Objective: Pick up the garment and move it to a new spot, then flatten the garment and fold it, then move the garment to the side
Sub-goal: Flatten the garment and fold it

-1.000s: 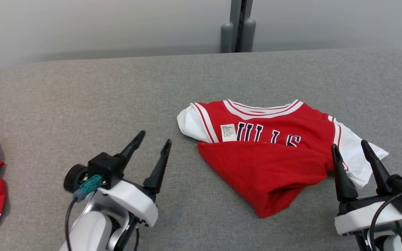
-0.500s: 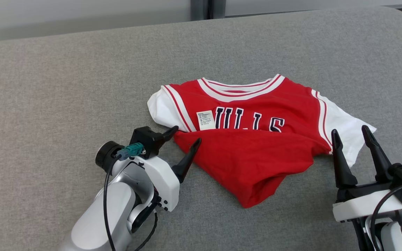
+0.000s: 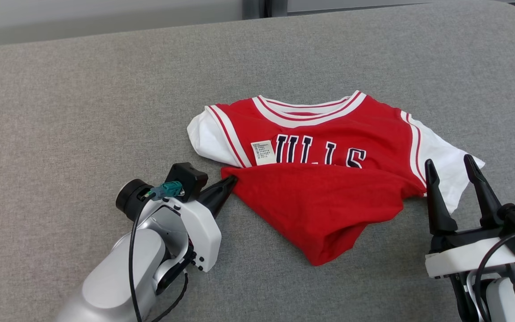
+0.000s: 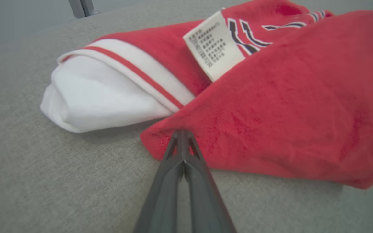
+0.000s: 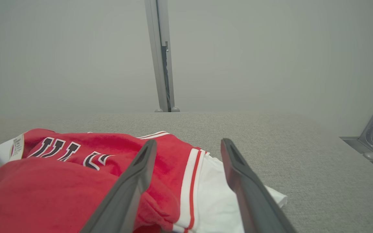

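Red jersey cloth, the garment, lies mid-way across the grey table, its long axis running left to right and its hem flap folded up over the chest. The left gripper is pinched shut on the flap's left corner. The right gripper, fingers apart, hovers at the opposite white sleeve — so the lift likely starts from the left.

Chest lettering half under garment fold

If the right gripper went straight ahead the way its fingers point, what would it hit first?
Probably the grey wall behind the table: the open right gripper points almost level, above the white sleeve of the garment. How high the gripper rides above that sleeve is unclear.
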`<state>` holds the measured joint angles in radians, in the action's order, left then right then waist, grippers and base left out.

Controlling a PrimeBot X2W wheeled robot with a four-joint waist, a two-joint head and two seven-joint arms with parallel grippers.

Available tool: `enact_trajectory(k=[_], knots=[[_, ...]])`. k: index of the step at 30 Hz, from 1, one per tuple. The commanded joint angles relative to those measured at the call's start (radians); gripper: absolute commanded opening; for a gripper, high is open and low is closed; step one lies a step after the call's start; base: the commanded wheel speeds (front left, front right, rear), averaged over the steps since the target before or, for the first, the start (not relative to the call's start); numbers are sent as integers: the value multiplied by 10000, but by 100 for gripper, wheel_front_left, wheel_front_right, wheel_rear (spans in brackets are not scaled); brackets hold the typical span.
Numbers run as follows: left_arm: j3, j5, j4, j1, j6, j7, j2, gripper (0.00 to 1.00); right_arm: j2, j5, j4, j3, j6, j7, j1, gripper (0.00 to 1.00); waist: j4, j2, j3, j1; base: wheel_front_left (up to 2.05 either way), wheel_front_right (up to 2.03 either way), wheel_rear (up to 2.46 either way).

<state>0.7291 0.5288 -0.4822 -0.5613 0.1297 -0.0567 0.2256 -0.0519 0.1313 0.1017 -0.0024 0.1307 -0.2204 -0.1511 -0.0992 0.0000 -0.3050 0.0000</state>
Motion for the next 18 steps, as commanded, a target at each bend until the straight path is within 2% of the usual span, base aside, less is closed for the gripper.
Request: enact_trajectory(k=[1, 9, 12, 13, 14, 18], knots=[[104, 40, -90, -255, 11, 124, 99, 0, -20, 46, -7, -20, 3, -70, -55, 100, 8, 0, -1, 0, 0, 0, 0], [167, 62, -340, -515, -2, 520, 192, 0, -15, 110, 63, -8, 3, -116, -85, 100, 11, 0, 7, 0, 0, 0, 0], [25, 39, -290, -457, -214, 884, 182, 0, -13, 115, 114, -48, 3, -143, -38, 100, 37, 0, 86, 0, 0, 0, 0], [-55, 56, -247, -407, -340, 1037, 181, 39, -12, 108, 128, -56, 3, -145, -7, 100, 53, 0, 123, 0, 0, 0, 0], [-161, 42, -176, -363, -486, 1225, 188, 100, -12, 101, 144, -58, 3, -138, 12, 100, 67, 0, 156, 0, 0, 0, 0], [-623, 209, 161, 4, -1010, 1994, 226, 100, -13, 66, 181, -71, 3, -158, 60, 100, 162, 0, 315, 0, 0, 0, 0]])
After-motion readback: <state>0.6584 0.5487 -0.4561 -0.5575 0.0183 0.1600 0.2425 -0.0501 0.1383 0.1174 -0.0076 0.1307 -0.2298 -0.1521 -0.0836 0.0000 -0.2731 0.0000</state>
